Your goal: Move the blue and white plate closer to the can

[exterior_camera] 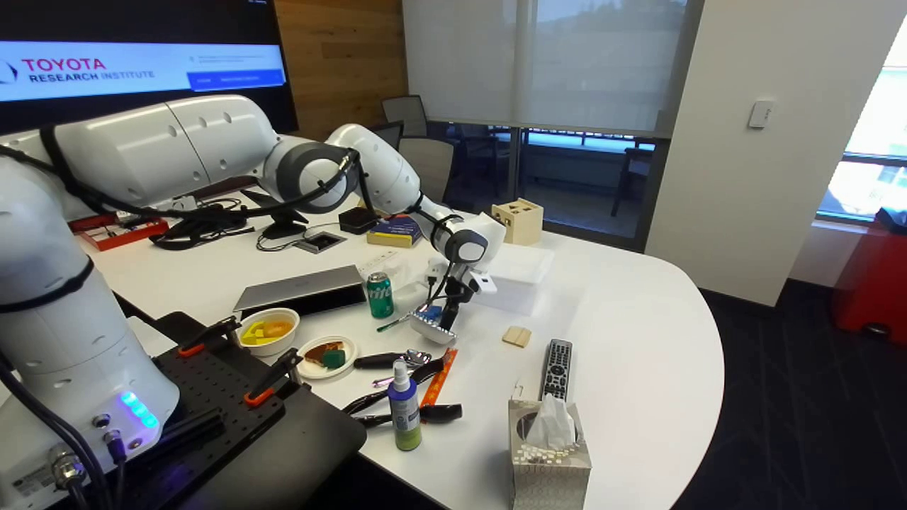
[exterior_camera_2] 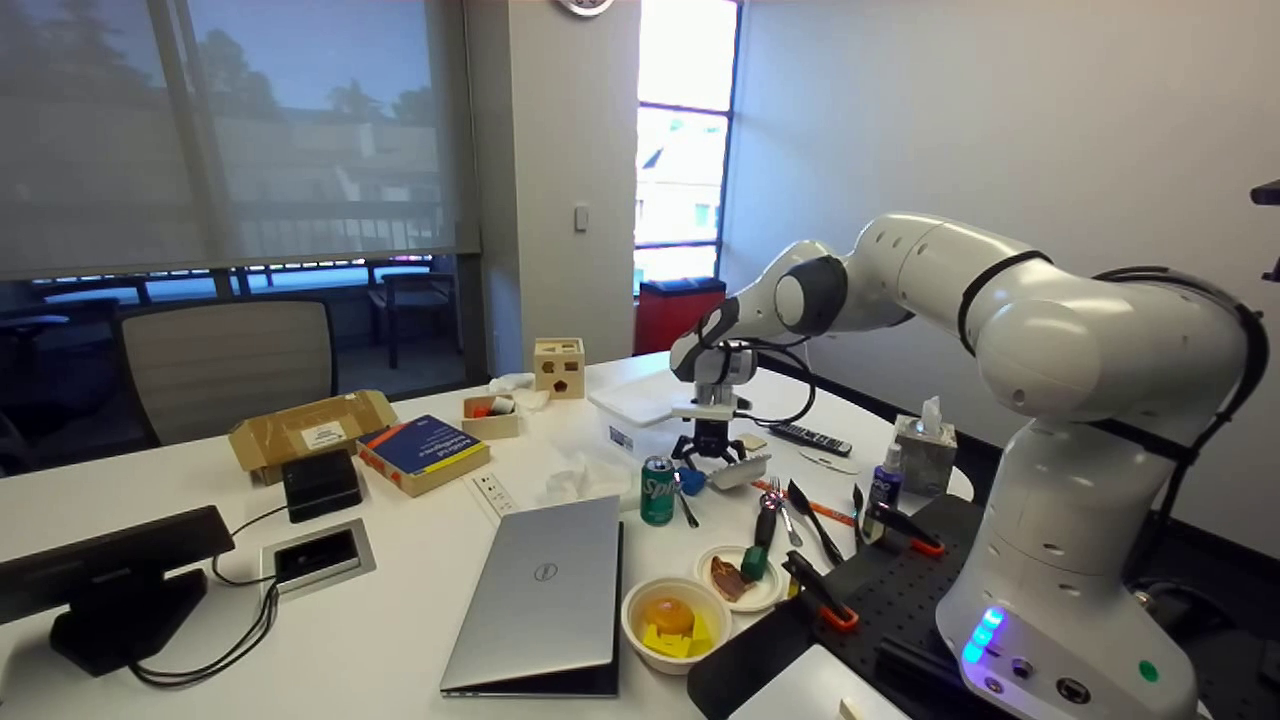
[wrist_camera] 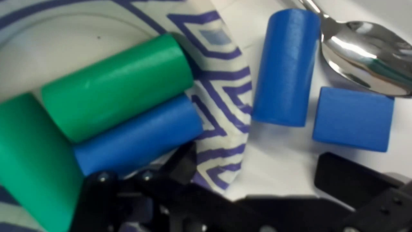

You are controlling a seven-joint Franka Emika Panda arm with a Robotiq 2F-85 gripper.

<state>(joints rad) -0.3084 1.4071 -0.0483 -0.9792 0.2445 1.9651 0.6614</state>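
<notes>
The blue and white plate (wrist_camera: 222, 129) has a purple-blue zigzag rim and holds green and blue blocks. It looks tilted in both exterior views (exterior_camera: 434, 330) (exterior_camera_2: 738, 472). The can (exterior_camera: 380, 295) is a green Sprite can, upright on the table near the plate; it also shows in an exterior view (exterior_camera_2: 657, 490) and is out of the wrist view. My gripper (wrist_camera: 256, 166) is open, low over the plate's edge. One finger is inside the rim and the other is outside, above the white table. I cannot tell whether the inner finger touches the plate.
A blue cylinder (wrist_camera: 286, 67), a blue block (wrist_camera: 353, 119) and a spoon (wrist_camera: 363, 54) lie just outside the rim. A laptop (exterior_camera_2: 545, 590), bowl (exterior_camera_2: 677, 655), small plate with food (exterior_camera: 305, 367), tools, clear bin (exterior_camera: 521, 283) and spray bottle (exterior_camera: 404, 411) surround the spot.
</notes>
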